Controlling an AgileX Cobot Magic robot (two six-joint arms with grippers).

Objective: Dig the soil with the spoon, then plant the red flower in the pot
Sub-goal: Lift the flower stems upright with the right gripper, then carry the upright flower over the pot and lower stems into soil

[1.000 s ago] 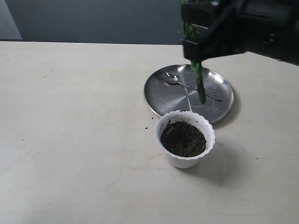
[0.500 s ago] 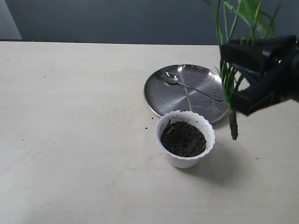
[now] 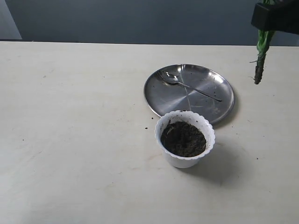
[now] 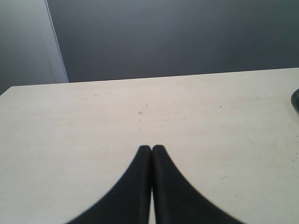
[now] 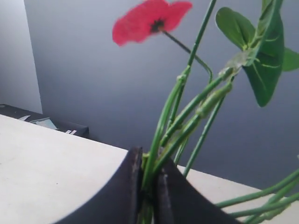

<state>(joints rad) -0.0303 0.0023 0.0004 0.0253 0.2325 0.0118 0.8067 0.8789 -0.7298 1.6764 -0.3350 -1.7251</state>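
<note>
The white scalloped pot (image 3: 185,156) stands in front of the steel plate, filled with dark soil (image 3: 183,138). The silver spoon (image 3: 187,85) lies on that plate. My right gripper (image 5: 148,175) is shut on the green stems of the red flower (image 5: 150,19); a red bloom and green leaves rise above its black fingers (image 5: 122,186). In the exterior view the right gripper (image 3: 276,17) shows as a black block at the top right, with the flower's stem end (image 3: 258,70) hanging below it, high and right of the plate. My left gripper (image 4: 152,150) is shut and empty over bare table.
The round steel plate (image 3: 172,100) sits behind the pot on a pale table (image 3: 70,130). A few soil crumbs lie by the pot's left side. A dark wall runs behind the table's far edge.
My right gripper has carried the flower from above the plate to the right and then up, so only the stem end and the gripper's lower edge show at the top right.
</note>
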